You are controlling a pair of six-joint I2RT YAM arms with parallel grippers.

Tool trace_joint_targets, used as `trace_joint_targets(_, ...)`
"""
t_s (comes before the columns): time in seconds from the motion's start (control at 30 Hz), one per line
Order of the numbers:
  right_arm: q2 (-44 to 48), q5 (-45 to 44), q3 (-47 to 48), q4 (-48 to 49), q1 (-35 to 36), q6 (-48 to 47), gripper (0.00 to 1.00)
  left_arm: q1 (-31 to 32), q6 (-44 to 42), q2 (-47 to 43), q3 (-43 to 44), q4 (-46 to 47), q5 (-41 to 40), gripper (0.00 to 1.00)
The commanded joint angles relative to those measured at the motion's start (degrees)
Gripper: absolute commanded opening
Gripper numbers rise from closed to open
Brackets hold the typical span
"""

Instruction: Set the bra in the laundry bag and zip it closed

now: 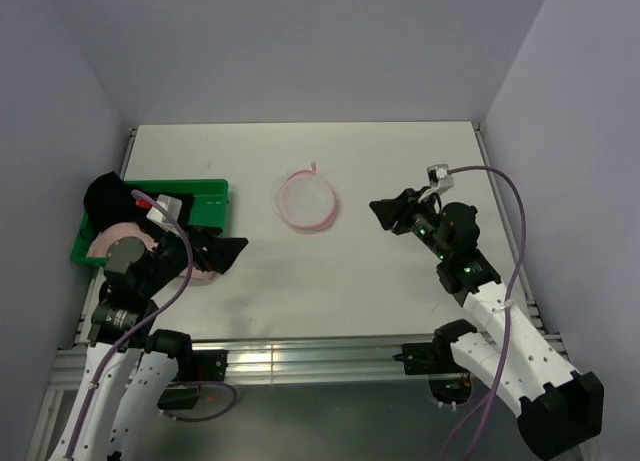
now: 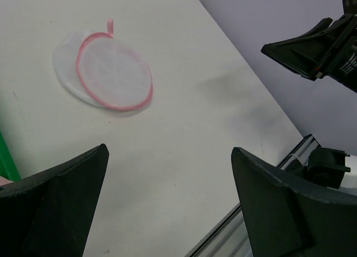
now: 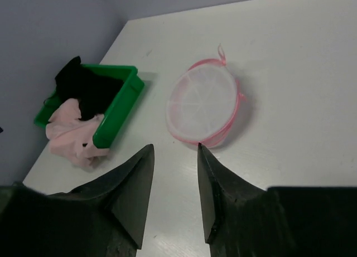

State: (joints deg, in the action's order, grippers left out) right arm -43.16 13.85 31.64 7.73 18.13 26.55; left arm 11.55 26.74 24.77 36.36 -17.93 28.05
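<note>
**Laundry bag** [image 1: 308, 201]: lying collapsed flat at mid-table, white mesh disc ringed with pink zipper trim, pink tab pointing toward the far edge. Sitting well apart from both grippers, roughly between them and farther out from the bases. Showing no long axis, being round.

**Green tray** [image 1: 207, 197]: standing at the table's left edge, long side running parallel to the far wall.

**Black garment** [image 1: 105, 201] and **pink garment** [image 1: 108, 243]: heaping in the tray, black lying toward the far end, pink spilling over the near corner onto the table. Not showing clearly which is the bra; too bunched to tell.

**Left gripper** [image 1: 222, 253]: hanging just beside the tray's near right corner, fingers spread wide, holding nothing, pointing toward mid-table and the bag, thus facing away from the garments lying to its left.

**Right gripper** [image 1: 385, 213]: hovering right of the bag, jaws standing partly apart with bare table showing between them, gripping nothing, aiming leftward at the bag.

**Governing relation**: garments lying on the left arm's side, just beside it; left arm being far nearer, likely needing to turn back toward the tray.
</note>
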Motion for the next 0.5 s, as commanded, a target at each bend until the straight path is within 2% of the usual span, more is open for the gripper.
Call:
trace_joint_targets(0.0, -3.67, 5.13, 4.13, 1.33, 2.42, -2.64, 0.45, -0.30, -1.34, 0.80, 1.43, 0.62, 1.13, 0.99)
trace_joint_targets(0.1, -7.71, 5.93, 7.11, -2.61, 6.37, -5.36, 0.57, -0.39, -1.25, -0.16, 1.26, 1.23, 1.48, 0.99)
trace_joint_targets(0.13, -8.86, 5.23, 7.90, -3.32, 7.61, -7.10, 0.64, -0.48, -1.34, -0.43, 1.26, 1.15, 1.30, 0.99)
trace_joint_targets(0.3, -19.91, -1.26, 14.23, -4.82, 12.89, -10.02, 0.64, -0.65, -1.17, -1.57, 0.91, 1.50, 1.92, 0.99)
trace_joint_targets(0.47, -31.44, -5.93, 21.95, -7.28, 16.49, -13.53, 0.60, -0.92, -0.64, -1.40, 0.64, 1.24, 0.60, 0.99)
